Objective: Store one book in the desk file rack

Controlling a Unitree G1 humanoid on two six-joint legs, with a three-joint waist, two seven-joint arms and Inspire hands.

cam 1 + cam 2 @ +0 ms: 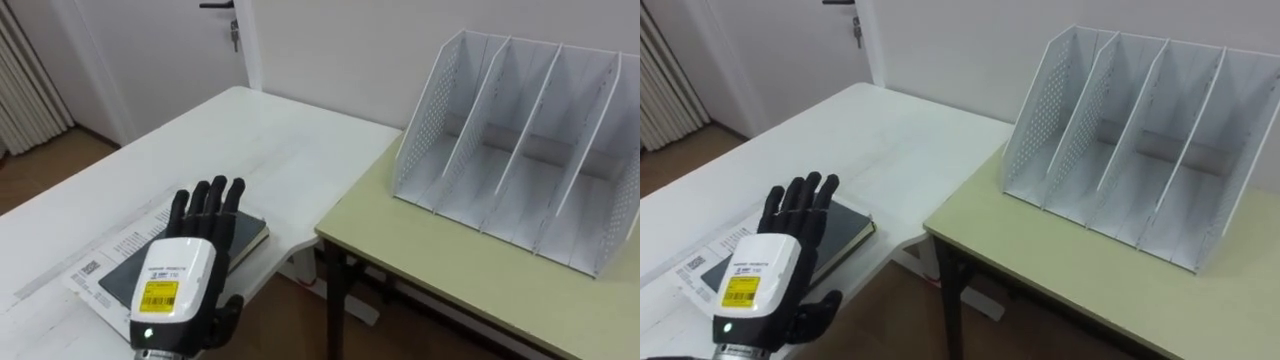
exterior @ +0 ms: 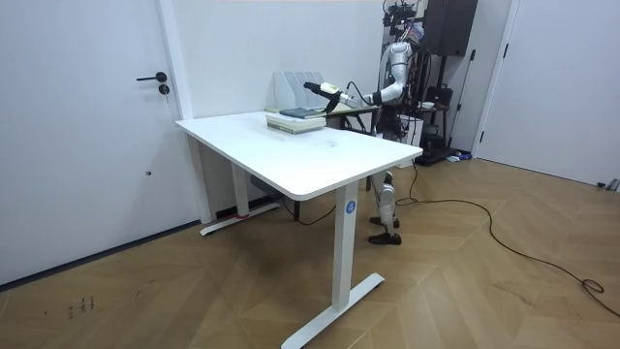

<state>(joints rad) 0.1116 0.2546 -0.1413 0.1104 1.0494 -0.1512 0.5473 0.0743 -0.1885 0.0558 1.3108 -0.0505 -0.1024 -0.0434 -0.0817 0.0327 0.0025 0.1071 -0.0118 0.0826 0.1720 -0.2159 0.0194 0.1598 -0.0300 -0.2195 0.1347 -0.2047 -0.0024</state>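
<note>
Left hand (image 1: 185, 275), lower left of the frame, back of the hand up. Its fingers (image 1: 218, 200) are straight and slightly spread, with nothing clasped. It sits flat over the book (image 1: 246, 236); I can't tell whether it touches or only hovers.

The book is dark-covered and mostly hidden under the palm, with its far corner and right edge showing just past the fingertips. Its long axis runs lower left to upper right, roughly in line with the fingers. It lies on a printed sheet (image 1: 95, 268) at the near edge of the white table (image 1: 260, 130).

The file rack (image 1: 520, 150) is at the upper right, well apart from the book. It stands upright on the olive desk (image 1: 430, 265), across the gap between the two tops, with its slots open toward the camera and empty.

Judgement: this hand is the nearer one for the pick. The book still has to be gripped, then carried up and to the right and stood on edge to enter a slot.

In the room view the arm is stretched out over the table corner.
</note>
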